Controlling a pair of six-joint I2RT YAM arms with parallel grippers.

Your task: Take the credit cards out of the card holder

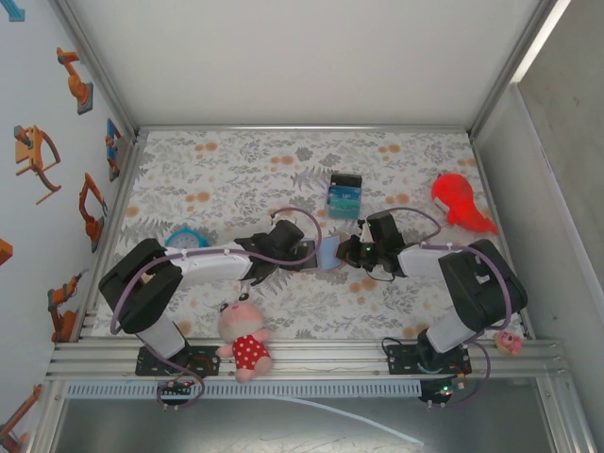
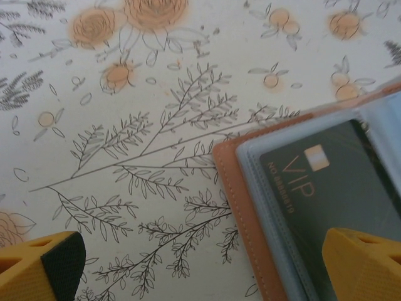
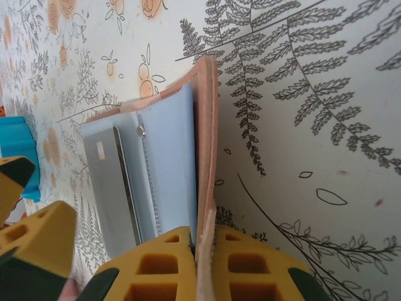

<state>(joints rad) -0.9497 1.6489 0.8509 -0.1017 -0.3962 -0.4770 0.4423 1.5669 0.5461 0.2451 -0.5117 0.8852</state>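
The card holder [image 1: 328,253] lies open on the flowered table between the two grippers, pinkish-tan outside and blue-grey inside. My right gripper [image 3: 205,248] is shut on the edge of its raised tan cover [image 3: 207,125]. A grey card [image 3: 109,194] sits in the inner pocket. In the left wrist view the card holder [image 2: 241,207] shows a dark card marked VIP [image 2: 332,200] under a clear sleeve. My left gripper [image 2: 203,244] stands open over the holder's corner, one finger [image 2: 363,263] above the dark card and the other over bare cloth.
A black, blue and teal striped block [image 1: 344,195] stands just behind the holder. A red toy [image 1: 460,201] lies at the far right, a blue clock [image 1: 187,238] at the left, and a plush doll [image 1: 245,335] at the near edge.
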